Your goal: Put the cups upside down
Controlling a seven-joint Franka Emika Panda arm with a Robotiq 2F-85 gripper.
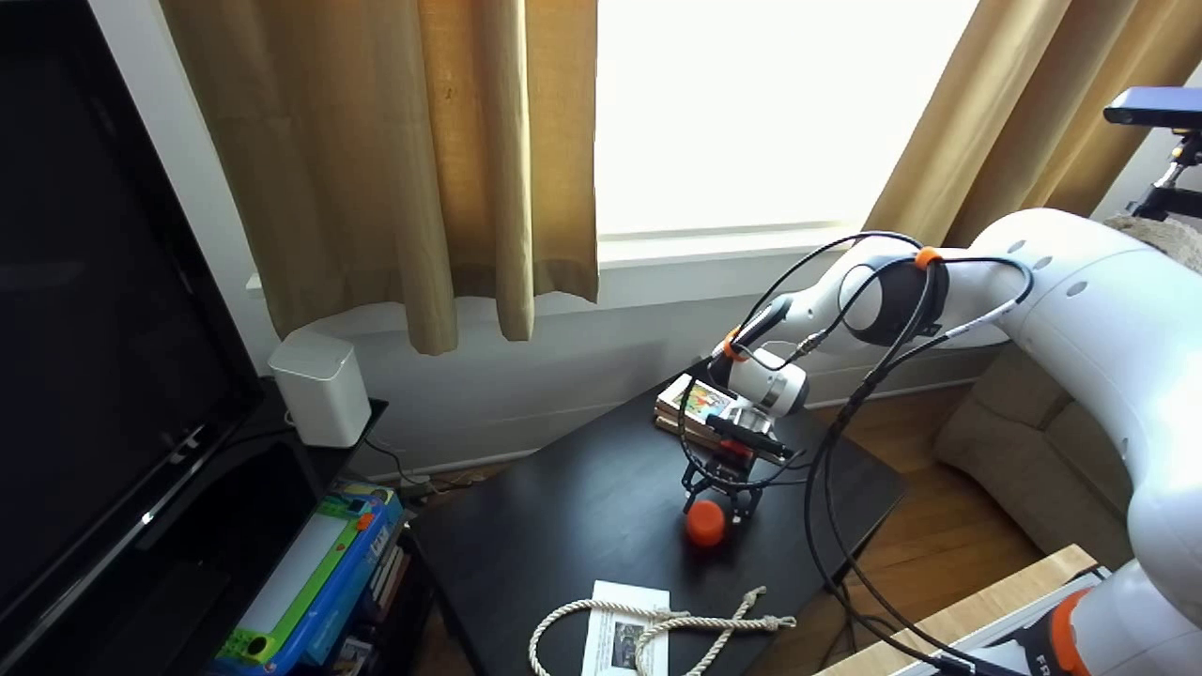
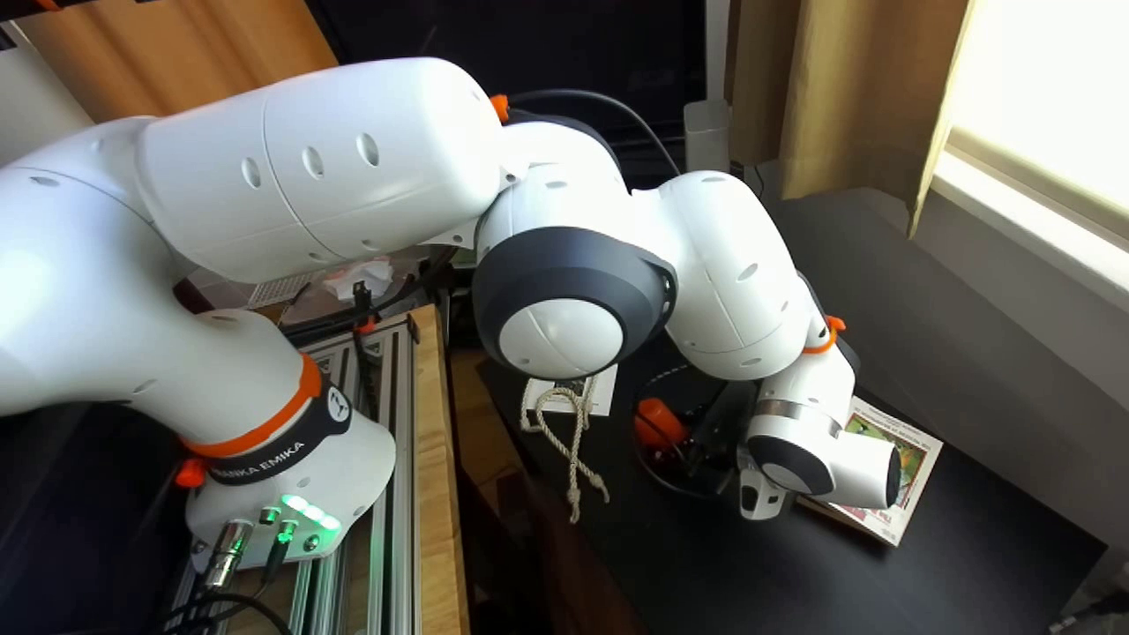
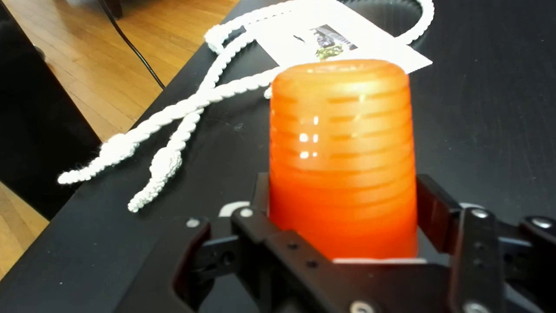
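A black tabletop (image 1: pixel 573 498) lies below a bright window (image 1: pixel 770 113) hung with golden-brown curtains (image 1: pixel 357 169). The Robotiq gripper (image 3: pixel 346 202) grasps the orange-red plastic cup (image 3: pixel 343 161), its pads (image 3: pixel 436 213) set against opposite sides of the ribbed wall. The cup sits tilted between the jaws, closed end up; whether its rim touches the tabletop cannot be told. Ahead of the jaws, a pale twisted rope (image 3: pixel 200 99) lies across a printed white sheet (image 3: pixel 369 41); behind them rests a flat stack (image 1: pixel 696 402) topped by a coloured picture.
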